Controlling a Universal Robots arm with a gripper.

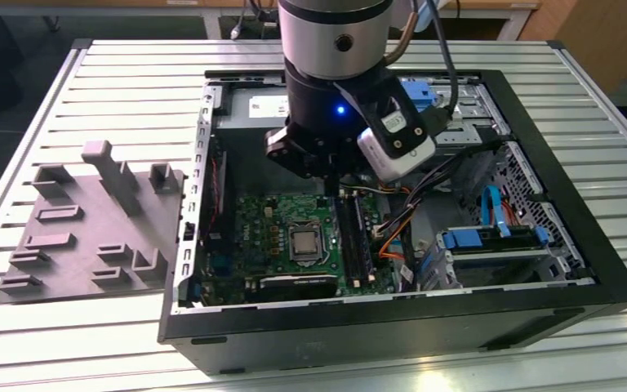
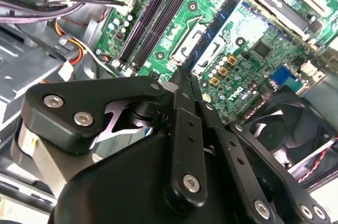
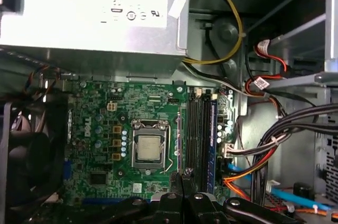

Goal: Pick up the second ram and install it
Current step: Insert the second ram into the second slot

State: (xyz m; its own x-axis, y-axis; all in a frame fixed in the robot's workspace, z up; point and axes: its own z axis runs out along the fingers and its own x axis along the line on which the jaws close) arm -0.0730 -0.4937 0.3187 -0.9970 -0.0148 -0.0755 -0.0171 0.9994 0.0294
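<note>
Exterior view, second ram (image 1: 354, 237) hanging above motherboard, held in clenched jaws

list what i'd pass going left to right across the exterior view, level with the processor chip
grey tray → green motherboard → silver processor chip → memory slots → orange cables → blue drive bracket

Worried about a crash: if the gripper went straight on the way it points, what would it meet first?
Probably the motherboard, between the processor socket and the memory slots; the gripper hangs above there, but depth is unclear.
</note>
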